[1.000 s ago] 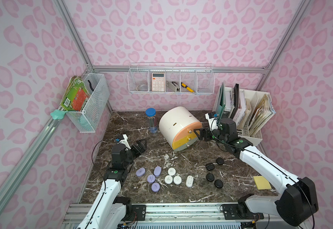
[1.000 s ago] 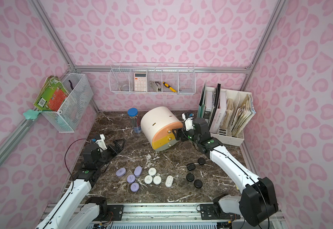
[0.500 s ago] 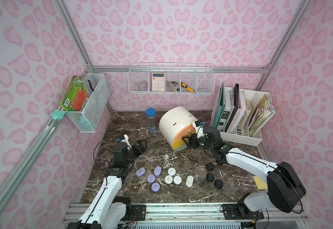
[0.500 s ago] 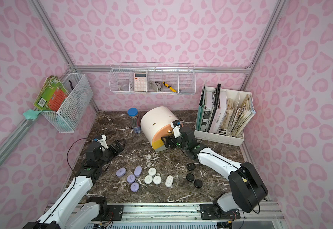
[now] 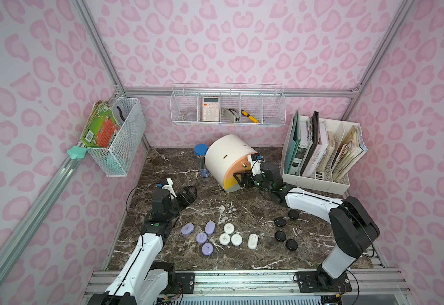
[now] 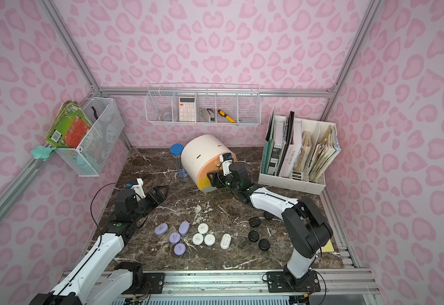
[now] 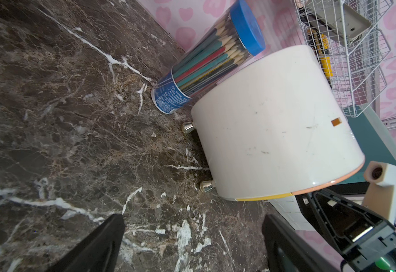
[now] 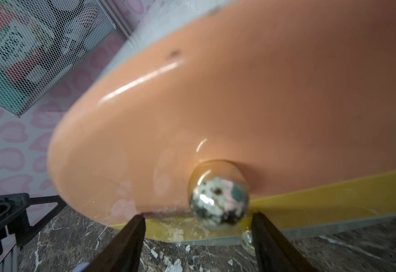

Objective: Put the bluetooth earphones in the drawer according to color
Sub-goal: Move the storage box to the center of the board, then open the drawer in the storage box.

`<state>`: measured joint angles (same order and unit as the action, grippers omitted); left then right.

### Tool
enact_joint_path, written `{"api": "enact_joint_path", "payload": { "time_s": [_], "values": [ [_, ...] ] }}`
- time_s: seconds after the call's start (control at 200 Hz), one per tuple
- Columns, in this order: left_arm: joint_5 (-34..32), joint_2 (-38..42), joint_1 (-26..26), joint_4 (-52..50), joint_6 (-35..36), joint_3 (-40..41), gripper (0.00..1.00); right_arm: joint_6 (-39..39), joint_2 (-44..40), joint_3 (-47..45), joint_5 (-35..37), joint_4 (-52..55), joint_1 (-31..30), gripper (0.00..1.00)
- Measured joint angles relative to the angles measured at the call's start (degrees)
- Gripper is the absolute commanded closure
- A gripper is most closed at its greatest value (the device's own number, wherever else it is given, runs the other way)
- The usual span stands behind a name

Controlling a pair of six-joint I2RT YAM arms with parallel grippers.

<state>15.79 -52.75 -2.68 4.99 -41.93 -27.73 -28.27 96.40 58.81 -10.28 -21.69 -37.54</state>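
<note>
The drawer (image 5: 229,161) is a white barrel cabinet lying tilted at the back of the table, with peach and yellow fronts facing right. My right gripper (image 5: 243,180) is open right at those fronts. In the right wrist view the peach drawer's metal knob (image 8: 218,195) sits just ahead of the gap between the spread fingers (image 8: 133,235), untouched. Several lilac (image 5: 202,237), several white (image 5: 229,228) and several black (image 5: 279,221) bluetooth earphones lie in groups near the front. My left gripper (image 5: 190,194) hovers open and empty left of the cabinet, above bare marble (image 7: 145,164).
A blue-capped pencil tube (image 5: 201,161) stands against the cabinet's left side. A white file rack (image 5: 321,150) with books fills the back right corner. Wire baskets hang on the back wall (image 5: 229,108) and the left wall (image 5: 120,140). A yellow note (image 6: 328,247) lies at the table's right edge.
My right gripper has moved left with the cabinet's front, and its jaws have narrowed a little. The left arm has barely moved.
</note>
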Motion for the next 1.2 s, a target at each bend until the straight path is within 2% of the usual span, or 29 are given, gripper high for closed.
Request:
{"api": "enact_joint_path", "payload": {
  "time_s": [0.155, 0.33, 0.52, 0.745, 0.95, 1.2],
  "values": [
    [0.37, -1.31, -0.22, 0.74, 0.35, -0.33, 0.06, 0.46, -6.54, -5.2, 0.81, -0.07, 0.55, 0.2],
    [1.11, -3.21, -1.31, 1.16, 0.63, -1.01, 0.07, 1.14, -10.91, -10.86, 0.92, -0.44, 4.24, 0.18],
    [0.76, -5.53, -3.74, 1.25, 1.64, -2.03, 0.07, 0.52, -12.41, -16.63, -4.42, -3.5, 9.73, 0.2],
    [-1.95, -8.81, -8.98, 0.98, 3.67, -4.85, 0.09, -0.37, -11.28, -13.88, -10.91, -5.07, 12.37, 0.25],
    [-4.96, -11.1, -12.87, 0.46, 6.12, -7.06, 0.09, 0.09, -7.87, -6.56, -14.38, -4.17, 12.31, 0.43],
    [-7.65, -12.22, -15.13, -1.64, 7.96, -8.28, 0.09, 1.14, -3.37, 0.2, -15.28, -0.5, 10.91, 0.53]
  ]
}}
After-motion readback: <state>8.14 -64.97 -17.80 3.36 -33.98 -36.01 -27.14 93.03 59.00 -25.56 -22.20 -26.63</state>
